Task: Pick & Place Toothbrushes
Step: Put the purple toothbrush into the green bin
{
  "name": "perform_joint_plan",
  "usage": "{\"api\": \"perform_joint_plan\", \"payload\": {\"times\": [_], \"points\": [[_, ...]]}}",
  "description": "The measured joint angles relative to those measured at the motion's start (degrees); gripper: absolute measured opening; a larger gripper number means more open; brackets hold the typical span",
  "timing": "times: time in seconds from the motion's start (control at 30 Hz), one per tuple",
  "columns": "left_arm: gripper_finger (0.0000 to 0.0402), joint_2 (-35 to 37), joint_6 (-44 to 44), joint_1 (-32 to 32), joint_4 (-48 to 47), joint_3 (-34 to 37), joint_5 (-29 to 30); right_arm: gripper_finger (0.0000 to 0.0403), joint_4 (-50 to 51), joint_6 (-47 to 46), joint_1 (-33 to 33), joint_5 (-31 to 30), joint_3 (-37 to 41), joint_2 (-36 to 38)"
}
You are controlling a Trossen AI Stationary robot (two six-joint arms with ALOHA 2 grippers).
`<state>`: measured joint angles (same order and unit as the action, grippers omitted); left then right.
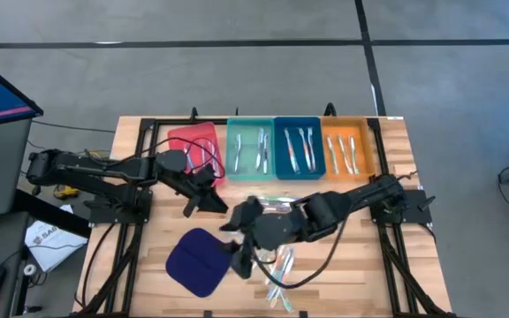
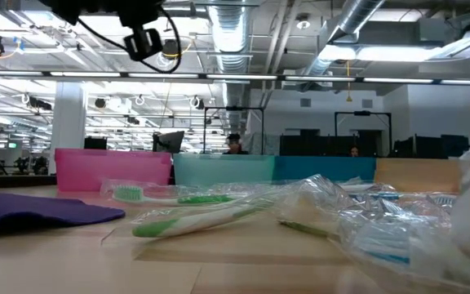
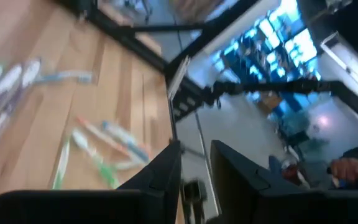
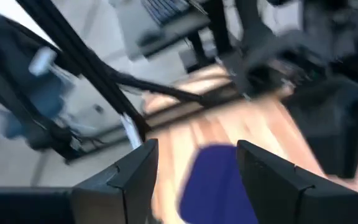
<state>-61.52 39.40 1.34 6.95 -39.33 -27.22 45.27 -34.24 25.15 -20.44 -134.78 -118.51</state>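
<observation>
Thin whitish toothbrushes (image 1: 281, 269) with green and pink accents lie loose on the wooden table (image 1: 396, 177), some wrapped in clear plastic. The right gripper (image 4: 194, 165) hovers nearby, fingers wide and empty. The left gripper (image 3: 194, 168) stands narrow, empty.

The tabletop (image 1: 148, 265) is pale wood, striped in blond planks and framed in black. Along its far edge run four trays: red (image 1: 193, 141), teal (image 1: 250, 148), blue (image 1: 299, 148) and orange (image 1: 347, 148), each holding whitish toothbrushes (image 1: 299, 150). Just beside the black right end effector (image 1: 237, 261) lies a dark blue cloth pad (image 1: 197, 261). Loose toothbrushes (image 1: 279, 269) near that end effector are translucent white with green, pink and teal accents. The left end effector (image 1: 203, 205) is black too. The floor (image 1: 237, 53) is grey, crossed by dark lines.
</observation>
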Motion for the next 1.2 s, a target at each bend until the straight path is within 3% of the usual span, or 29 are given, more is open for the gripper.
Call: {"api": "perform_joint_plan", "payload": {"times": [0.23, 0.37, 0.47, 0.63, 0.77, 0.9, 1.07, 1.2], "points": [[0.0081, -5.16, 4.19, 0.00, 7.46, 0.00, 6.43, 0.0214, 15.72, 2.59, 1.23, -2.58, 0.15, 4.37], [0.0081, -8.40, 7.50, 0.02, 12.33, 0.00, 9.23, 0.0212, 17.04, 4.16, 1.88, -5.34, 8.49, 11.74], [0.0081, -10.53, 9.90, 0.02, 16.39, 0.00, 11.51, 0.0212, 6.74, 4.24, 2.33, -5.13, 24.82, 20.68], [0.0081, -11.82, 10.89, 0.31, 21.91, -0.03, 14.75, 0.0214, -28.89, 0.54, 2.64, -1.26, 58.62, 38.50], [0.0081, -11.84, 7.29, 0.98, 19.71, -3.02, 14.12, 0.0210, -50.37, -2.72, 2.21, -0.36, 77.05, 47.52], [0.0077, -12.89, -0.99, 0.98, 7.67, -11.97, 14.44, 0.0204, -59.49, -3.13, 1.17, -0.31, 85.25, 53.03], [0.0063, -19.98, -15.52, 0.97, -9.76, -26.06, 15.21, 0.0199, -57.24, -1.30, -0.85, 2.64, 87.17, 57.15], [0.0063, -27.74, -26.93, 0.14, -16.73, -32.01, 15.24, 0.0196, -53.62, 0.29, -2.28, 4.12, 87.10, 59.27]]}}
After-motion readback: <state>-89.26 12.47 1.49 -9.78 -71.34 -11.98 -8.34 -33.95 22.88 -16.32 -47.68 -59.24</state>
